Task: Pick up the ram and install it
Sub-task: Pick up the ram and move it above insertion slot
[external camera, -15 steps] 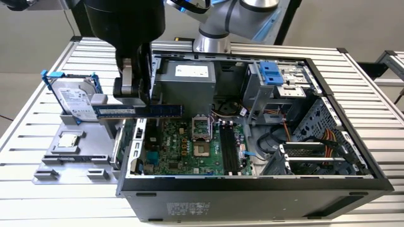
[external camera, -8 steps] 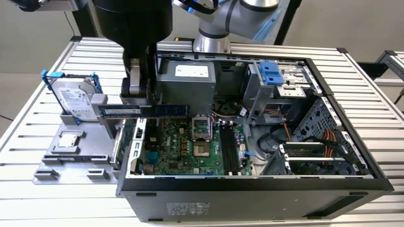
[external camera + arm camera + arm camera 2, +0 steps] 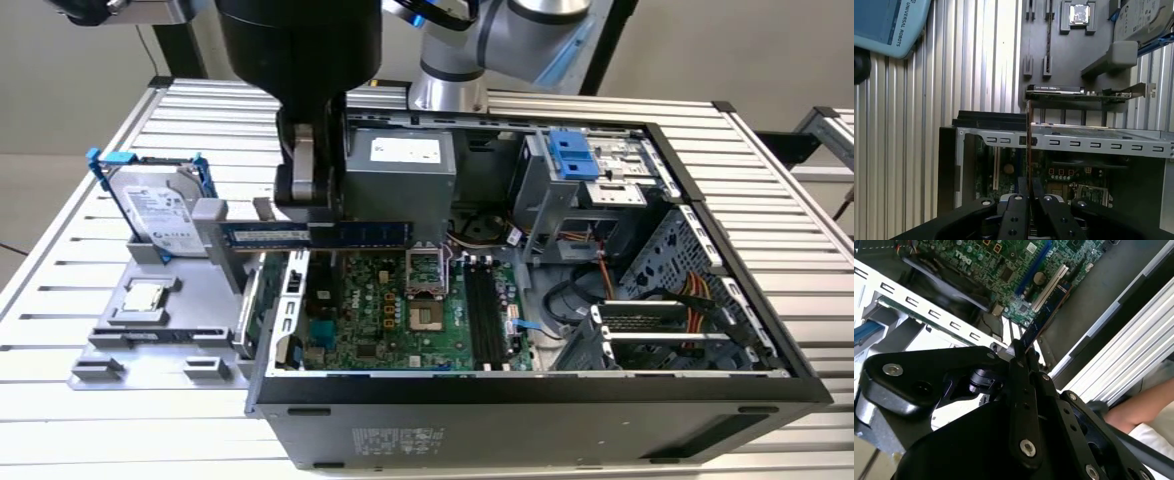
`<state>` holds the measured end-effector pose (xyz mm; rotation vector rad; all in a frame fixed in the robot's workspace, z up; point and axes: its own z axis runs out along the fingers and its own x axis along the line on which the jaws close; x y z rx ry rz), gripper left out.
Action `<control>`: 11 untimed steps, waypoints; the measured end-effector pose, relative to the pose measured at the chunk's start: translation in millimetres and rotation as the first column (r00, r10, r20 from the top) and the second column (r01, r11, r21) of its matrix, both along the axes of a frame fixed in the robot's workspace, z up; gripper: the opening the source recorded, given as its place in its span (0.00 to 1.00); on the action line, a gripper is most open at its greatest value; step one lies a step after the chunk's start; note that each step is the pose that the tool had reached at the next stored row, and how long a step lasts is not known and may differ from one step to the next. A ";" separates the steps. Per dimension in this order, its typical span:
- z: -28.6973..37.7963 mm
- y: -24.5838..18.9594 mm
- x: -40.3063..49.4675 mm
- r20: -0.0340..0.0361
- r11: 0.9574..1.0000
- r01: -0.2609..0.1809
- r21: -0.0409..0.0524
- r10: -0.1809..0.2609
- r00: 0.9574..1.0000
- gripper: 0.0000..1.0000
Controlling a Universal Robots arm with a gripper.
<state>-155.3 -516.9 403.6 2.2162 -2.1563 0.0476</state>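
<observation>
The ram is a long blue stick with dark chips, held level above the open computer case's rim on the exterior view's left. My gripper comes down from above and is shut on the stick near its middle. In the second wrist view the ram runs edge-on away from my gripper over the motherboard. Edge-on again, the ram rises from my gripper in the first wrist view. The long memory slots lie on the motherboard to the exterior view's right of the stick.
A silver hard drive in a blue frame stands on the grey tray beside the case, with a processor chip there. A green card stands by the case wall. A person's arm rests beyond the slatted table.
</observation>
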 end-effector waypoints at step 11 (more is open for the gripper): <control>0.0 0.0 10.6 0.000 1.000 0.000 0.000 0.000 1.000 0.00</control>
